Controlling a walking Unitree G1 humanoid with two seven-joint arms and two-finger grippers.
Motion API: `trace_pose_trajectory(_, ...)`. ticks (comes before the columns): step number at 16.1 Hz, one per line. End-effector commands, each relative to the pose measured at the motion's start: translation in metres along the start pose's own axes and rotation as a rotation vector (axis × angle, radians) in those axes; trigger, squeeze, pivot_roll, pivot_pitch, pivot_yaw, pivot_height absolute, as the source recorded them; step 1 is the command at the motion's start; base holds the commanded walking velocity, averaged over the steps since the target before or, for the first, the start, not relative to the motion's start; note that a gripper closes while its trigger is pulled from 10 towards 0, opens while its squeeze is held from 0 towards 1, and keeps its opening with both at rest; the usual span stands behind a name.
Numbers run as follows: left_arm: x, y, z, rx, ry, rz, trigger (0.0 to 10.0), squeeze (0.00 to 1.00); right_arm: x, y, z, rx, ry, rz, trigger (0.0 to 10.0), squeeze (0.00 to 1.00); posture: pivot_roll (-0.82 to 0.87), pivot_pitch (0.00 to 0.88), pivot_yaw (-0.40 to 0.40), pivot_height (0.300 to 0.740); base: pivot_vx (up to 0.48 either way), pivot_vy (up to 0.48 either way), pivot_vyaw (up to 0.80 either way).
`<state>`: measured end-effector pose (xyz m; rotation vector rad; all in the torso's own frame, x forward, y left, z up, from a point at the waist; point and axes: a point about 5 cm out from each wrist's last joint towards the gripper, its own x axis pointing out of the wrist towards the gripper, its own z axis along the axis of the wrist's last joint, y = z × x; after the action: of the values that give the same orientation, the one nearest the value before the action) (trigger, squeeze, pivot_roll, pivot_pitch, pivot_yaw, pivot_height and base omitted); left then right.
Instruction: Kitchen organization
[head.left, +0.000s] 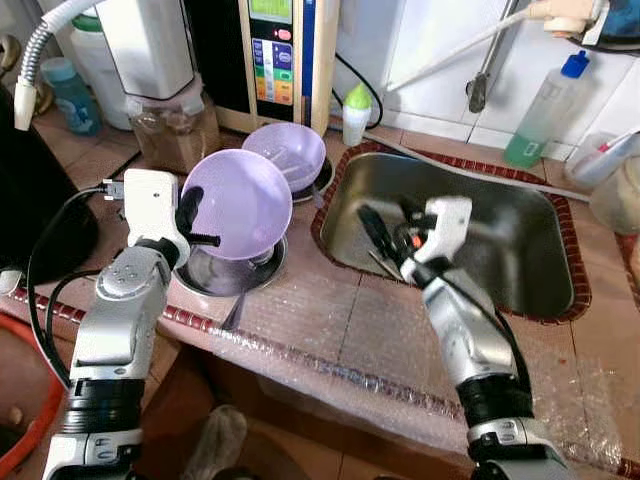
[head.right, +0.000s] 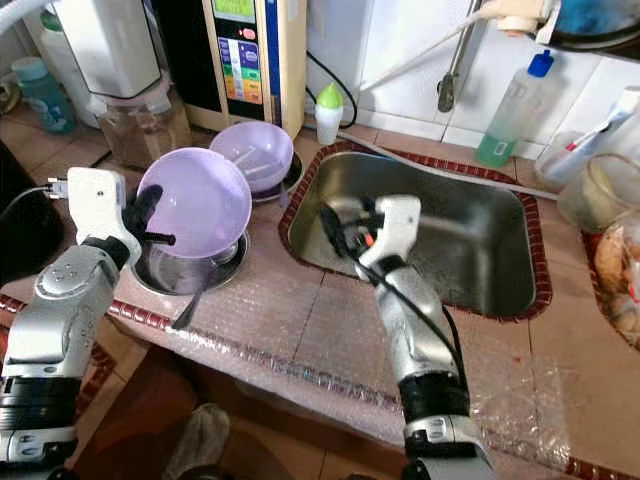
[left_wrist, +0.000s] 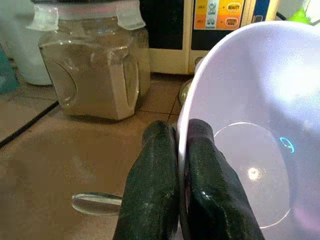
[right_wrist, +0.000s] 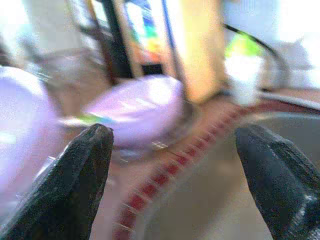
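My left gripper (head.left: 190, 228) is shut on the rim of a lilac plastic bowl (head.left: 238, 204), holding it tilted above a steel pot (head.left: 225, 272) on the counter. In the left wrist view the two fingers (left_wrist: 155, 185) pinch the bowl's (left_wrist: 250, 125) edge. A second lilac bowl (head.left: 287, 153) sits behind, on another steel dish. My right gripper (head.left: 378, 240) hangs open over the left end of the steel sink (head.left: 500, 225), holding nothing; its wrist view is blurred, with its fingertips (right_wrist: 85, 165) wide apart.
A clear jar of brown powder (head.left: 172, 128) and a water ioniser (head.left: 275, 55) stand behind the bowls. A small green-capped bottle (head.left: 356, 112), a tap (head.left: 480, 70) and a green soap bottle (head.left: 540, 110) line the back. Bubble wrap (head.left: 330, 345) covers the counter's front edge.
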<state>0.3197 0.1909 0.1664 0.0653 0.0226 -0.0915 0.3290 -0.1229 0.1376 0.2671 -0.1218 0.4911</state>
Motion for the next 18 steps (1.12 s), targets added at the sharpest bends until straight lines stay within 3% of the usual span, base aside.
trace_pose_trajectory(1,-0.001,-0.005,0.004,0.022,-0.031,-0.005,0.0,0.0,0.002,0.005,0.004,0.041,-0.006,0.051,10.0,0.0,0.05,0.0,-0.031,0.74,0.0,0.0,0.0)
trace_pose_trajectory(5,0.004,-0.027,0.009,0.062,-0.071,-0.077,0.0,0.0,0.004,0.026,0.004,0.108,0.041,0.22,10.0,0.0,0.05,0.0,-0.03,0.74,0.0,0.0,0.0)
trace_pose_trajectory(12,0.002,-0.048,0.009,0.072,-0.091,-0.164,0.0,0.0,0.012,0.035,-0.008,0.108,0.116,0.201,10.0,0.0,0.05,0.0,-0.022,0.74,0.0,0.0,0.0)
trace_pose_trajectory(13,0.002,-0.049,0.01,0.071,-0.096,-0.167,0.0,0.0,0.014,0.034,-0.008,0.106,0.117,0.183,4.4,0.0,0.06,0.0,-0.025,0.74,0.0,0.0,0.0)
trace_pose_trajectory(14,0.001,-0.05,0.011,0.066,-0.104,-0.177,0.0,0.0,0.019,0.032,-0.009,0.102,0.121,0.145,0.0,0.0,0.06,0.0,-0.027,0.74,0.0,0.0,0.0)
trace_pose_trajectory(18,-0.003,-0.058,0.016,0.062,-0.148,-0.235,0.0,0.0,0.032,0.028,-0.01,0.087,0.16,0.058,0.0,0.0,0.07,0.0,-0.029,0.74,0.0,0.0,0.0)
